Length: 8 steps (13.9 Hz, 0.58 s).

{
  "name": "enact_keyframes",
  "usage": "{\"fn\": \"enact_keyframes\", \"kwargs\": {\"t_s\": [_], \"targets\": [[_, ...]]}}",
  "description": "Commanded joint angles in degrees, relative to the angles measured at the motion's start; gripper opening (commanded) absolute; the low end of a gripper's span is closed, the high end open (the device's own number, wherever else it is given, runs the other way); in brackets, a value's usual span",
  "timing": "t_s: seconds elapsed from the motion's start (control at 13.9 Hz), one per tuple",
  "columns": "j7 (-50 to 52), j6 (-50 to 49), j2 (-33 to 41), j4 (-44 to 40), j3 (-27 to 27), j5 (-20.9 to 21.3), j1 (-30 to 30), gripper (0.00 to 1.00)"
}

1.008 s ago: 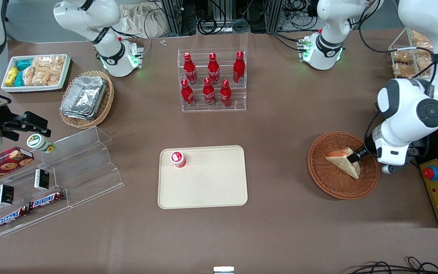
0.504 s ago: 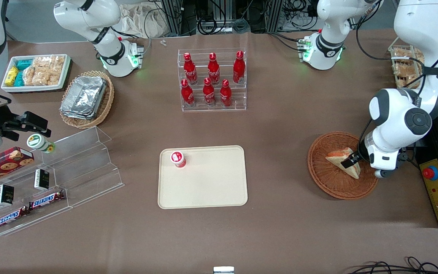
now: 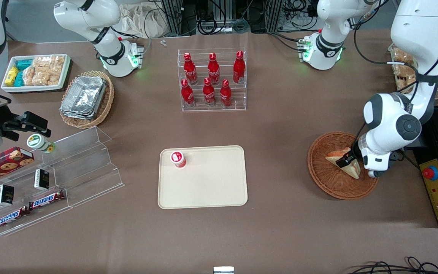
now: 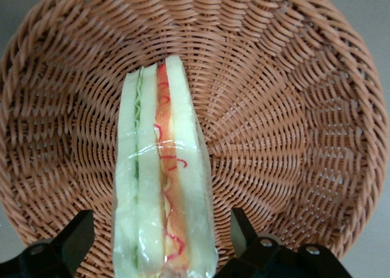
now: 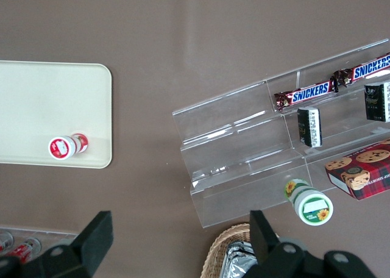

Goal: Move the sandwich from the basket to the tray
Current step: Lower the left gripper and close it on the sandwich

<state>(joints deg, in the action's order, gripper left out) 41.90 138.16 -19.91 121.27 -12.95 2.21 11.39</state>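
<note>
Straddling the sandwich (image 4: 163, 186) where it stood on its edge in the basket (image 3: 323, 182), our claw (image 4: 163, 244) hung wide with a finger (image 4: 73, 241) out from each bread face, apparently so a squeeze could lift it for the tray (image 3: 211, 190) nearer the table's middle.

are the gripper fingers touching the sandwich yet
Apart. The left wrist view shows the gripper open astride the sandwich in the basket, with wicker visible between each finger and the wrap.

brown table (image 3: 280, 125), cables (image 3: 219, 23) above
</note>
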Motion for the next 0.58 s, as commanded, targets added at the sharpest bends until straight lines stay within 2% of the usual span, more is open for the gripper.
{"fn": "enact_keyframes", "kwargs": {"t_s": [0.0, 0.14, 0.22, 0.5], "targets": [[2.6, 2.0, 0.1, 1.1, -0.1, 1.1, -0.2, 0.55], [2.5, 1.9, 0.0, 1.0, -0.1, 1.2, -0.2, 0.18], [2.5, 1.9, 0.0, 0.8, -0.1, 1.2, -0.2, 0.03], [2.3, -0.1, 0.6, -0.3, -0.1, 1.2, -0.2, 0.0]]}}
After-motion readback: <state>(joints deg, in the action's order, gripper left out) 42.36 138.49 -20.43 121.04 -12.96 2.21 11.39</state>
